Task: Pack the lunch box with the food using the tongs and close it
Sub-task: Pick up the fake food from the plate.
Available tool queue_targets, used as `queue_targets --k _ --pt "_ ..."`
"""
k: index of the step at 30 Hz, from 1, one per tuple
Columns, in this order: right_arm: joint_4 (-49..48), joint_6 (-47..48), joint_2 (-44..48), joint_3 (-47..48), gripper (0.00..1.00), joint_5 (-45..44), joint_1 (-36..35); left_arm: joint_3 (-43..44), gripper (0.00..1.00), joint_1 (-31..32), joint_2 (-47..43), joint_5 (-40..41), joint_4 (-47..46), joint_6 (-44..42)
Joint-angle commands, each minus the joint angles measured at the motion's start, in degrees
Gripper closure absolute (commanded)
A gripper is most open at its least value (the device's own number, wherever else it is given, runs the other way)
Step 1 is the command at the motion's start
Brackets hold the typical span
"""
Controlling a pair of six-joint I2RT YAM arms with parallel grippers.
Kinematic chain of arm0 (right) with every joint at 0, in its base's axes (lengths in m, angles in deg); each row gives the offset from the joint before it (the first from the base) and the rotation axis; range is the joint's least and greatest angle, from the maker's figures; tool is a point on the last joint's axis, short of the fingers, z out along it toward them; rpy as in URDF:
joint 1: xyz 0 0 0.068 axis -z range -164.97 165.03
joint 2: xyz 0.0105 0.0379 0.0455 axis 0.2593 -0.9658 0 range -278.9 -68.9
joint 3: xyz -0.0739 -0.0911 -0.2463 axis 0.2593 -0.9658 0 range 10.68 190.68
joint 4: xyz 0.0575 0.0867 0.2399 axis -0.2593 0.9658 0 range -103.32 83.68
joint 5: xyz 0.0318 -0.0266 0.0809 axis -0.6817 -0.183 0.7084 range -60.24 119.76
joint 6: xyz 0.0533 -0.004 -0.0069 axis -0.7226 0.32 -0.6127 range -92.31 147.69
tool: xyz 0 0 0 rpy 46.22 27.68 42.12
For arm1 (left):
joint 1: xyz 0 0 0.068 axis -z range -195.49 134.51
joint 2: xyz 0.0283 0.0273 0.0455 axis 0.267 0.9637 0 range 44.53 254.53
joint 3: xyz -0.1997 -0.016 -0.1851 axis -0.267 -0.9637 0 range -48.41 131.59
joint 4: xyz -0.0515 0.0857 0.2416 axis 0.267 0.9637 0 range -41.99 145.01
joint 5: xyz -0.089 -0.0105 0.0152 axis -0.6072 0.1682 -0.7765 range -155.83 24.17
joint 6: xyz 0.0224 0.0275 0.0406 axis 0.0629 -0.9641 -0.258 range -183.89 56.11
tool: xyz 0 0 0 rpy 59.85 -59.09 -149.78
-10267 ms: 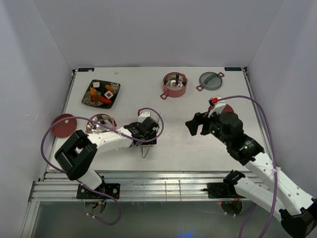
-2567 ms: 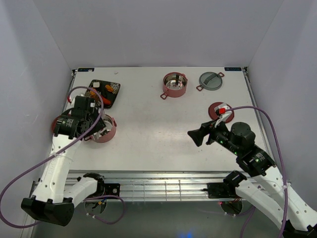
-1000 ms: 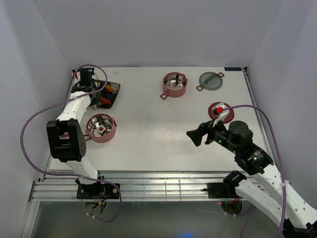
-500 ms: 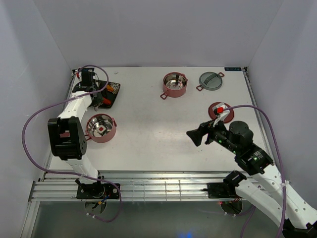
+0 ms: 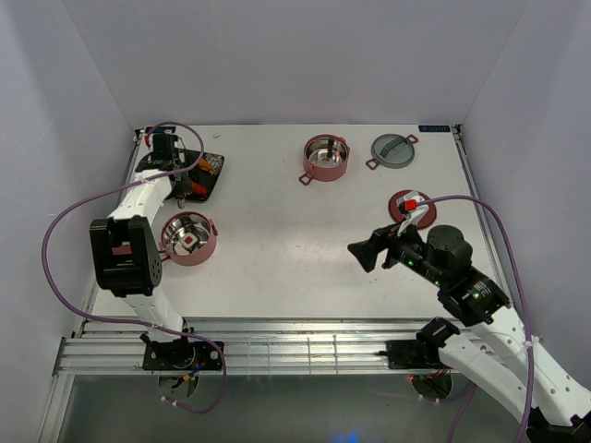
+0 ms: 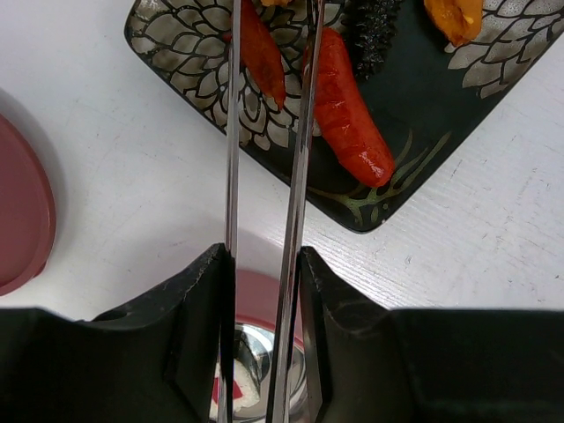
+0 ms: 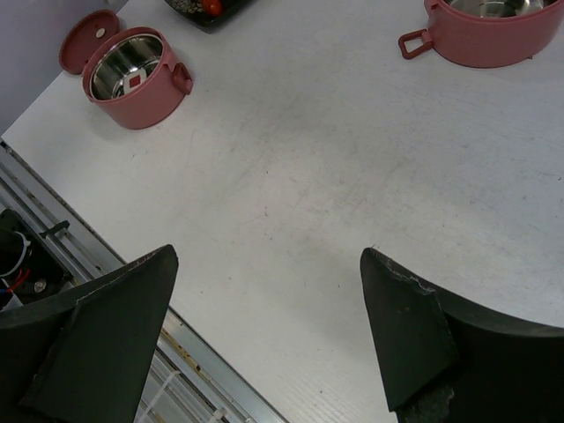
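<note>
My left gripper (image 6: 264, 264) (image 5: 182, 185) is shut on the tongs (image 6: 300, 132), its fingers (image 6: 198, 300) pressing both slim silver arms. The tongs reach over the dark patterned plate (image 6: 397, 185) (image 5: 211, 185), and a red piece of food (image 6: 260, 53) lies between their arms. A second red piece (image 6: 348, 115) lies just right of the tongs, and an orange one (image 6: 458, 13) sits farther right. One lunch box bowl (image 5: 189, 238) (image 7: 132, 79) holds a white-and-red piece (image 5: 187, 242). My right gripper (image 7: 264, 264) (image 5: 362, 251) hangs open and empty over bare table.
The second red bowl (image 5: 325, 157) (image 7: 493, 31) and the grey top lid (image 5: 393, 149) stand at the back. One red disc lid (image 5: 411, 205) lies at the right; another (image 5: 111, 231) (image 6: 18, 220) lies left of the near bowl, partly behind my left arm.
My left arm left the near-left bowl and carried the tongs to the plate; in the last second it barely shifted. The right arm has shifted and turned a little.
</note>
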Motion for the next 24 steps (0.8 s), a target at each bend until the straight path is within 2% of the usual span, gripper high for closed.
queue_targets --k 1,9,24 --pt "-2.7 0.5 0.2 0.3 0.1 -0.7 -0.4 1.6 0.6 -0.2 -1.9 -0.1 -0.2 -0.4" --pt "-2.9 0.5 -0.3 0.2 0.1 -0.9 -0.3 2.7 0.66 -0.2 -6.3 0.2 1.7 -0.6" --pt "-2.7 0.6 -1.2 0.2 0.1 -1.4 -0.3 4.4 0.71 -0.2 -12.6 -1.5 7.3 0.5"
